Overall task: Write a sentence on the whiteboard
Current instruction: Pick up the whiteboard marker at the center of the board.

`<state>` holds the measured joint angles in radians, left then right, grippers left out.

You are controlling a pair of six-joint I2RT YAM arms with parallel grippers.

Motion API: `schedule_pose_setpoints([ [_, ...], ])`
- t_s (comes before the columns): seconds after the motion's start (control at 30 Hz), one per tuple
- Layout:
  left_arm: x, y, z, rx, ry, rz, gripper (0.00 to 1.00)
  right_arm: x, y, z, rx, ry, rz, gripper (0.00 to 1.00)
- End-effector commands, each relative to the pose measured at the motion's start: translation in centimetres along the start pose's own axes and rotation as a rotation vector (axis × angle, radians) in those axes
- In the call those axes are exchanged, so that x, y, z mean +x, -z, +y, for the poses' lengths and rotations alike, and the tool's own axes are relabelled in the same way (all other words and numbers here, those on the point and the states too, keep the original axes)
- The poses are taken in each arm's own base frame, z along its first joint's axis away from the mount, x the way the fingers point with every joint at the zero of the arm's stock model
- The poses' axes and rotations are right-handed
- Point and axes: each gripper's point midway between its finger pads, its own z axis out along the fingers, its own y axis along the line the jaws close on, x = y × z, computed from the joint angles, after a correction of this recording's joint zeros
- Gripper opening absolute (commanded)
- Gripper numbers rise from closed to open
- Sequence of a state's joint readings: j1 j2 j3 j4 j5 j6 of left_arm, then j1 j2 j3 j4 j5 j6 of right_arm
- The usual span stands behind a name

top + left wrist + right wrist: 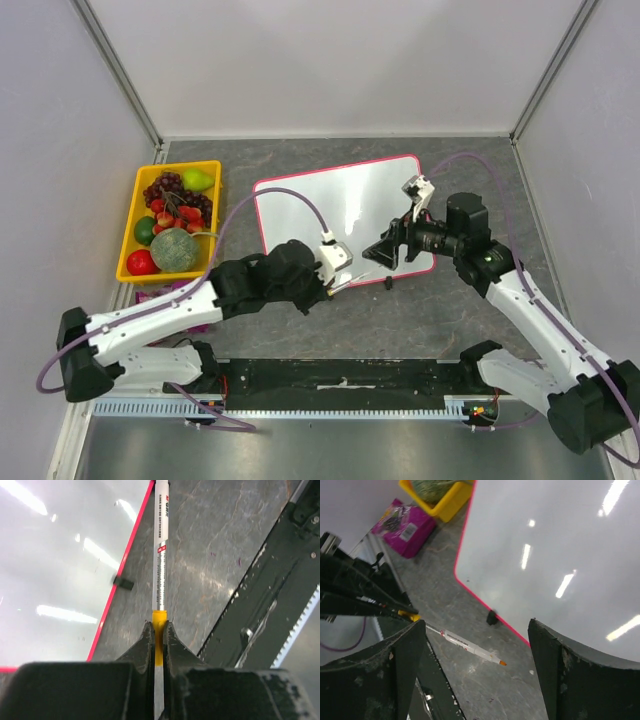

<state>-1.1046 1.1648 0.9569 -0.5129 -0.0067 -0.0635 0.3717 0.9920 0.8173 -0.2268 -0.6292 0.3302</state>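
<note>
The whiteboard (340, 200) lies flat on the table, glossy white with a thin pink-red frame, and also fills much of the left wrist view (50, 570) and the right wrist view (560, 540). No sentence shows on its visible surface. My left gripper (330, 280) (159, 625) hovers just off the board's near edge, shut on a white marker (160, 555) (465, 644) at its yellow end. The marker's orange tip (503, 663) is uncapped and hangs over the grey table. My right gripper (385, 250) (477, 622) is open over the board's near right corner, with nothing between its fingers.
A yellow tray (130, 215) (445, 502) of fruit stands left of the board. A pink packet (165, 295) (405, 527) lies in front of it. A small black foot (123, 583) (492, 617) sticks out of the board's near edge. The black base rail (340, 375) runs along the near table edge.
</note>
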Motion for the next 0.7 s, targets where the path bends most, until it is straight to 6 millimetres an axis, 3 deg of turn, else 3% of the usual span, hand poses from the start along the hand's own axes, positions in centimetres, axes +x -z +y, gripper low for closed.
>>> schedule_pose_setpoints([
  [0.0,1.6,4.5,-0.4,0.056,-0.007,0.065,0.02,-1.1,-0.7,5.7,-0.311,0.090,0.004,0.88],
  [0.13,2.6,5.9,-1.2,0.109,-0.027,0.086,0.02,0.5,-1.3,9.5,-0.457,0.119,0.078,0.87],
  [0.27,2.8,6.9,-2.2,0.174,-0.033,0.093,0.02,1.6,-2.5,11.8,-0.452,0.237,0.146,0.89],
  [0.4,1.9,7.8,-2.9,0.218,-0.068,0.040,0.02,4.9,-3.8,14.4,-0.540,0.273,0.259,0.87],
  [0.57,1.5,8.8,-2.8,0.211,-0.073,-0.006,0.02,8.8,-4.5,15.5,-0.586,0.271,0.388,0.81],
  [0.67,1.4,9.4,-2.7,0.208,-0.074,-0.036,0.02,10.2,-4.4,16.0,-0.613,0.271,0.424,0.75],
])
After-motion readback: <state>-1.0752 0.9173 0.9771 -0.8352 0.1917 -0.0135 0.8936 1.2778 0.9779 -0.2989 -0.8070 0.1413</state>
